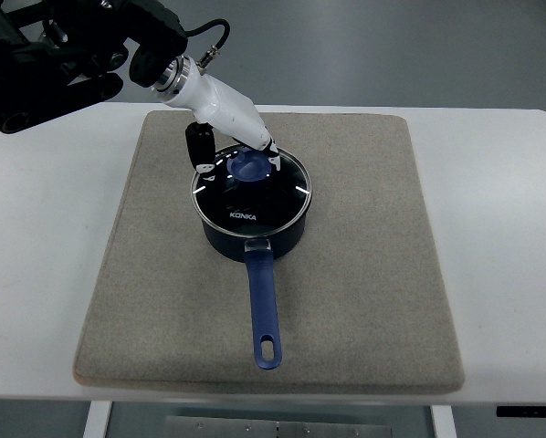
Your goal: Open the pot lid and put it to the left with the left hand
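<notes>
Left hand (pixel 229 137), entering from ten o'clock, fingers open around the blue knob (pixel 251 165) of the lid (pixel 252 194), seated on the pot (pixel 255 239) at mat (pixel 364 274) centre; handle (pixel 265 310) toward six o'clock.

Place: lab test bench | signs: plain white table (pixel 492 182), grey mat (pixel 364 274), bare grey floor (pixel 392 46), cabled robot arm (pixel 63 46)

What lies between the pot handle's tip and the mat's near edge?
Nothing: in the top view, bare mat runs from the pot handle tip to its near edge.
</notes>
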Controlling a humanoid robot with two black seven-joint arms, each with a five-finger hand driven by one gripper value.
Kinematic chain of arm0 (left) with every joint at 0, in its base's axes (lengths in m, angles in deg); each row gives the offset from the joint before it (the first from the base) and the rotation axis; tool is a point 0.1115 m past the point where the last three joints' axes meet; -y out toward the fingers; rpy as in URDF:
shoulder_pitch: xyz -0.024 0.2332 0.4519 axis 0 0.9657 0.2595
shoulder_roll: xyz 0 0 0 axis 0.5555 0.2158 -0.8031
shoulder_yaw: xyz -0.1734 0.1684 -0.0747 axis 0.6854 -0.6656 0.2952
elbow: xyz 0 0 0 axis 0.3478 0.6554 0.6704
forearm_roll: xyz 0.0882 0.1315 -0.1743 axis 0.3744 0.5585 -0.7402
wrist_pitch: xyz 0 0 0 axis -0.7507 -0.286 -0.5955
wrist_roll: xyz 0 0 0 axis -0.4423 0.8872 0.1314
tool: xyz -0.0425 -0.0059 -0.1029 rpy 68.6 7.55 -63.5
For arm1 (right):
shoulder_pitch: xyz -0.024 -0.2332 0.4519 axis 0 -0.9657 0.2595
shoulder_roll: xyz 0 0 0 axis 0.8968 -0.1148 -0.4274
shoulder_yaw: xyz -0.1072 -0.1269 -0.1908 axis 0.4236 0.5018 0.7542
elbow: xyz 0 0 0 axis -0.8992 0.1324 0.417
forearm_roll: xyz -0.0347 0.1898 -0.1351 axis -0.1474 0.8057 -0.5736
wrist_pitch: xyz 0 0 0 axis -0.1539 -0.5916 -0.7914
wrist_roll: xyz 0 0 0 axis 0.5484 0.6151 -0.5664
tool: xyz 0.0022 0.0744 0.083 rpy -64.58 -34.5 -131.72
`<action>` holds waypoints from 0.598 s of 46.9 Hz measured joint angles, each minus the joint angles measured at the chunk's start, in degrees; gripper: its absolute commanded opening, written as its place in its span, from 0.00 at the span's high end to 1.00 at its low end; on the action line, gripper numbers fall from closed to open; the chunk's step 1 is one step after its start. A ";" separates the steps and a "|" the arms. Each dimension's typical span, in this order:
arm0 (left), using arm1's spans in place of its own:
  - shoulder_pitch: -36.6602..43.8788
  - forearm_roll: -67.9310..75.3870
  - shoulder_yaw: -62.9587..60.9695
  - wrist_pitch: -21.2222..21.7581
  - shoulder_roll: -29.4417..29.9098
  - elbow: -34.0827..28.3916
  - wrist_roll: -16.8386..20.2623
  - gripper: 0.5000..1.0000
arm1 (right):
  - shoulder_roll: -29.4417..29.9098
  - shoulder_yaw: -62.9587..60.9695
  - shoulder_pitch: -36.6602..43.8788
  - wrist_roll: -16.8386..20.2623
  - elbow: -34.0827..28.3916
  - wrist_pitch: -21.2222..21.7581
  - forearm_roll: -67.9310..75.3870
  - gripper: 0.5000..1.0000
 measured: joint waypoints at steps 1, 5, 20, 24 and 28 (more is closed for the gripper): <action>0.00 0.00 0.00 0.11 0.00 0.00 0.00 0.36 | 0.00 0.00 0.00 0.00 0.00 0.00 0.00 0.17; -0.01 0.00 0.00 0.21 0.00 -0.01 0.00 0.49 | 0.00 0.00 0.00 0.00 0.00 0.00 0.00 0.17; 0.05 3.11 0.08 0.24 -0.09 -0.10 0.00 1.00 | 0.00 -0.01 0.00 0.00 0.00 0.00 0.00 0.17; 0.03 3.61 0.09 0.25 -0.09 -0.10 0.00 1.00 | 0.00 0.00 0.00 0.00 0.00 0.00 0.00 0.17; -0.04 3.63 0.08 0.25 -0.13 -0.11 0.00 1.00 | 0.00 0.00 0.00 0.00 0.00 0.00 0.00 0.17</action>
